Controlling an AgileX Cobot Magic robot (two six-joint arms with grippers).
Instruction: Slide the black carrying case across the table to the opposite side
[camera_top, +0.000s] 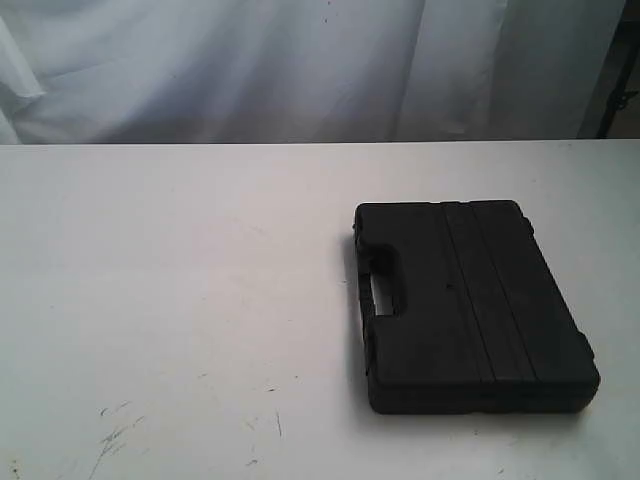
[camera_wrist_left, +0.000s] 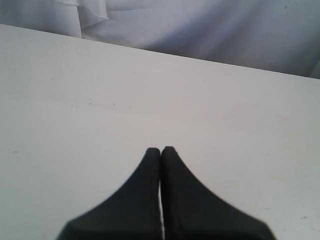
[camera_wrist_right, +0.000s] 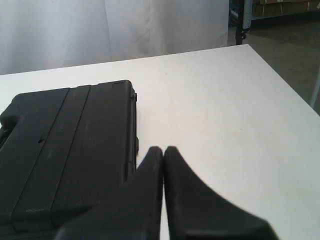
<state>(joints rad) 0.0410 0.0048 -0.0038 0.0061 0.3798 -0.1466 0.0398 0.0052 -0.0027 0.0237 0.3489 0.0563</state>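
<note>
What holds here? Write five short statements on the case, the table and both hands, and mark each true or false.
1. The black case lies flat on the table. True.
2. Its handle points to the left of the exterior view. True.
3. The left hand is wide open. False: it is shut.
4. The right hand clamps the case. False: it is shut on nothing, beside the case.
5. The case stands open. False: it is closed.
</note>
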